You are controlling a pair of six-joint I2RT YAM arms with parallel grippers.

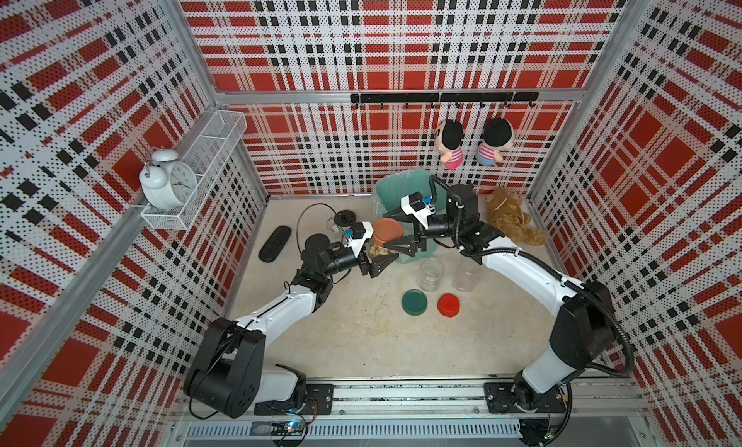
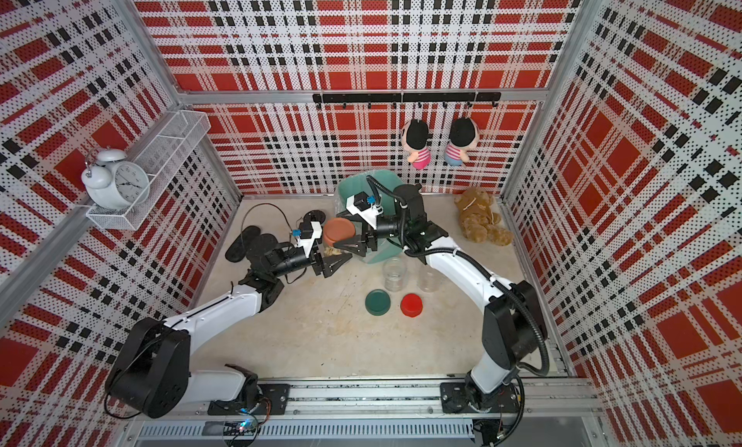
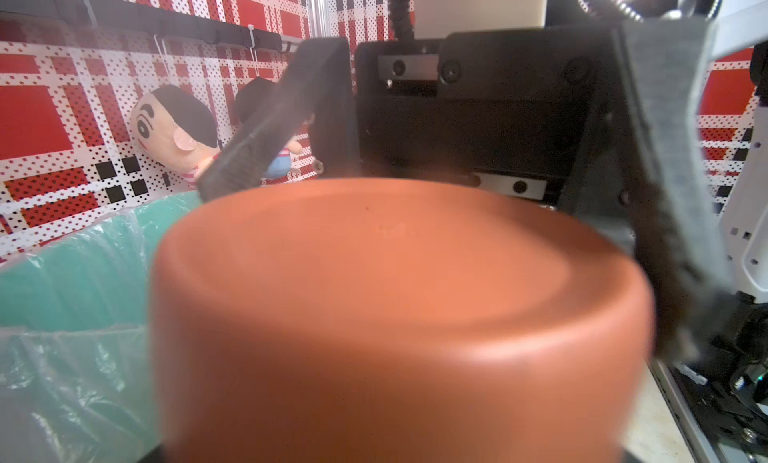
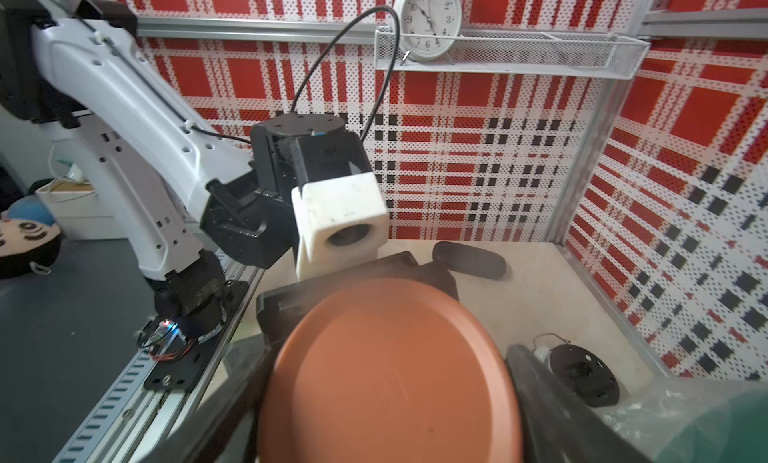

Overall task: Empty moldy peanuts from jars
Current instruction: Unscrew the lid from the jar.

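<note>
white alarm clock (image 4: 428,22), dial numerals 1–12

The near half of the tabletop (image 1: 361,332) lies open between the two arms, free for a pass from either side. Right of centre an open clear jar (image 1: 432,273) and a second clear jar (image 1: 465,276) stand side by side, with a green lid (image 1: 414,302) and a red lid (image 1: 448,304) just nearer. At far centre the left gripper (image 1: 383,265) and right gripper (image 1: 390,234) clamp the terracotta-lidded jar (image 1: 383,228) above the table, barring the near-left approach to the teal bin (image 1: 387,190). A teddy bear (image 1: 514,220) fills the far right corner. A black oblong object (image 1: 274,243) and a cabled black disc (image 1: 345,218) clutter the far left.
</note>
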